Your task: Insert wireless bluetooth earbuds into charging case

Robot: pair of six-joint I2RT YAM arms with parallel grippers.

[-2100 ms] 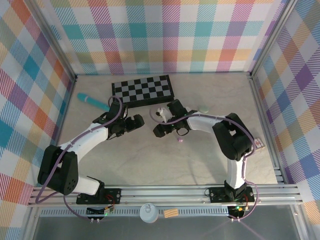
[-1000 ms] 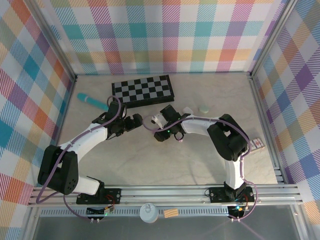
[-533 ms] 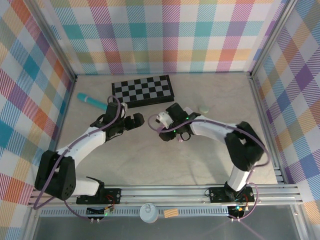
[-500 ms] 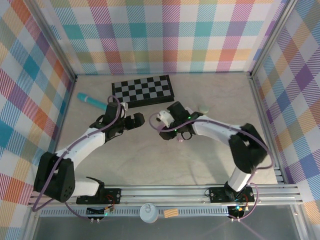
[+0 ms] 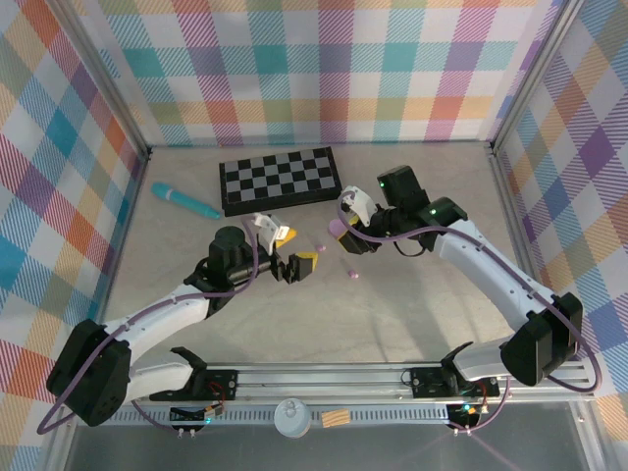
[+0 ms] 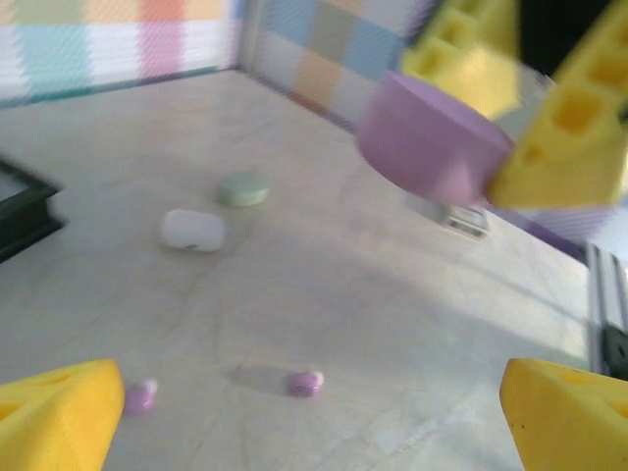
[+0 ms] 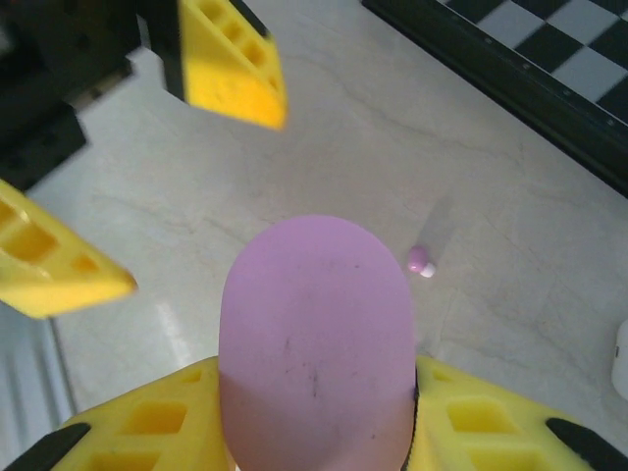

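- Holding a lilac pebble-shaped plastic case (image 7: 314, 334) aloft just in front of the black checkered board (image 5: 282, 180), the right gripper (image 7: 314, 424) seems to present it.
- The left gripper (image 5: 296, 249) gapes wide facing it, probably to help open it.
- A tiny pink plastic earbud (image 5: 353, 274) lies on the table (image 5: 412, 314), further forward of the board, not yet inserted.

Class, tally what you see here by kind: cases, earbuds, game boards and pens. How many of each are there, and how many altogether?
Cases: 3 (purple case, white case, green case)
Earbuds: 2 (pink earbud, second pink earbud)
Game boards: 1 (checkerboard)
Pens: 1 (teal pen)
Total: 7
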